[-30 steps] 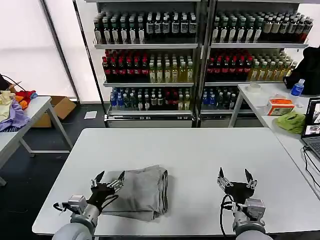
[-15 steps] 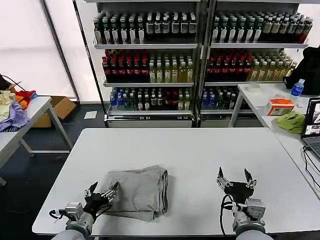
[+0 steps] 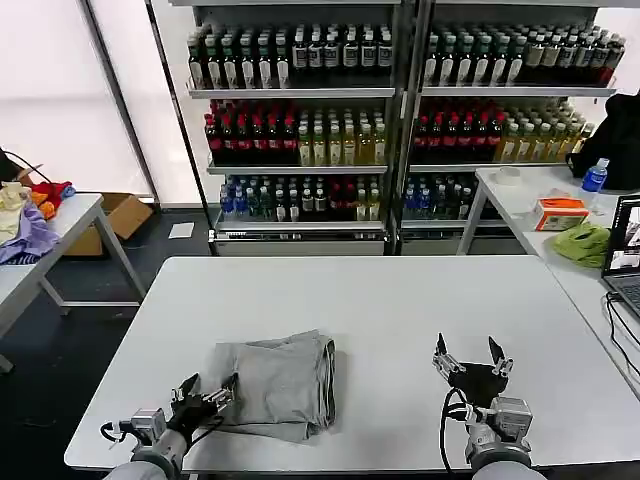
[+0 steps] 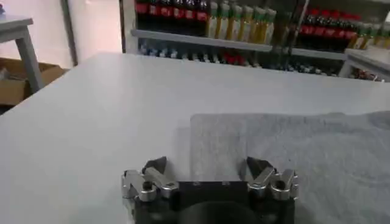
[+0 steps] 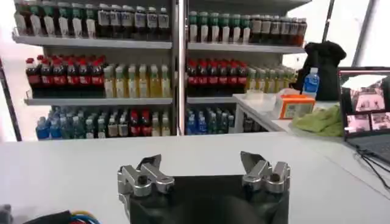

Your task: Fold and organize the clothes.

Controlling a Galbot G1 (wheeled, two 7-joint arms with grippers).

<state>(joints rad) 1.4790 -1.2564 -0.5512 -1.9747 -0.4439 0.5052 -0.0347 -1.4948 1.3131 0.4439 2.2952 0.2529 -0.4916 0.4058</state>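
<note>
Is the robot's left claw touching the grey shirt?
Cannot tell. In the head view the open left end effector overlaps the folded grey shirt's near corner. In the left wrist view only its right finger sits above the cloth, with neither a gap nor contact plain.

Head cam high, looking down at table (image 3: 400, 300); wrist cams low, facing 12 o'clock; all share shelves (image 3: 400, 120).

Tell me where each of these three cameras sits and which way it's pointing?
Head view: on the robot's head, looking forward and down at the table, folded shirt, left gripper and right gripper, both open.
Left wrist view: on the left arm, facing across the table over the shirt; its own gripper shows.
Right wrist view: on the right arm, facing the drink shelves; its own gripper shows.
Shared: all three show the table and shelves.
</note>
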